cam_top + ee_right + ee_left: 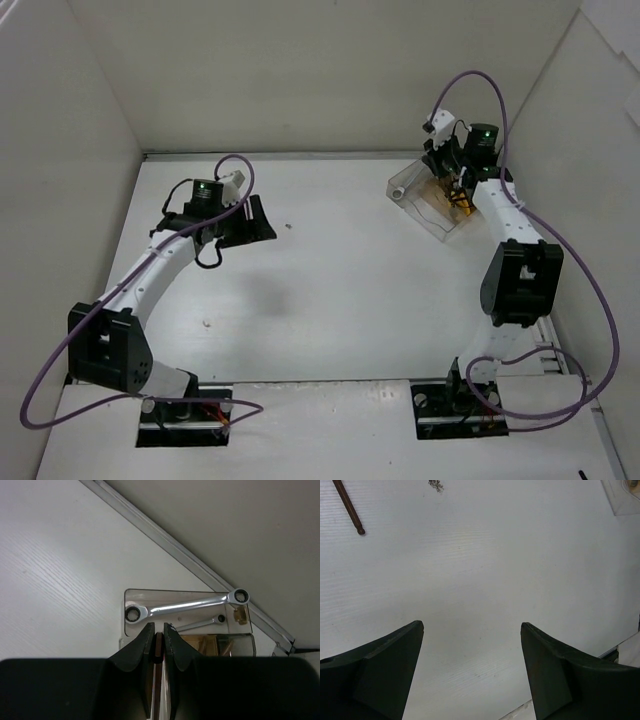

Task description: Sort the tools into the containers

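Hovering over the clear smoky plastic box at two o'clock, the right gripper pinches a thin dark bar; the left gripper, at ten o'clock, stands spread.

The left arm and right arm are built alike: white tubular links joined by blocky black elbow housings. A purple cable trails along each (slack, in wide loops). A green light glows on each black wrist. The left gripper has dark, matte, wedge-shaped fingers. The right gripper has matching black ones.
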Controlling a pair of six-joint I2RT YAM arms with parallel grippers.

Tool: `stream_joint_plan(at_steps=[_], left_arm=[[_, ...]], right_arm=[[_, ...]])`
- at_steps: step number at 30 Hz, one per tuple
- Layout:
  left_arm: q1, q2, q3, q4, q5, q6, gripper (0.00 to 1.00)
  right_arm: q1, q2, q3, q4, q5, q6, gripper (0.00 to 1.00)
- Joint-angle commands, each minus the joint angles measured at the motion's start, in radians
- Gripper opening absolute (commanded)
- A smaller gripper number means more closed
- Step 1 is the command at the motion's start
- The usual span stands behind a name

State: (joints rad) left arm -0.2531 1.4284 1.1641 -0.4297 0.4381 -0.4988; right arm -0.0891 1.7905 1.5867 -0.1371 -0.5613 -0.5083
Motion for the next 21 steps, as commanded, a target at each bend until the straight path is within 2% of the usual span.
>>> stream_joint_plan(at_steps=[1,10,21], left_arm=[[0.009,-0.028,0.016,0.013,-0.024,0.026,0.74],[0.009,0.027,0.072,-0.020,-0.032,-0.001,0.74],[0.009,0.044,0.060,-0.026,-0.039,-0.003,0.74]], right_arm=[[-0.049,0.046,0.064,0.021,-0.052,-0.076,0.00],[-0.103,0.153,0.084,-0.015,-0.100,-0.153,0.00],[-0.109,0.164,0.021,-0.019,-0.069,-0.222,0.00]])
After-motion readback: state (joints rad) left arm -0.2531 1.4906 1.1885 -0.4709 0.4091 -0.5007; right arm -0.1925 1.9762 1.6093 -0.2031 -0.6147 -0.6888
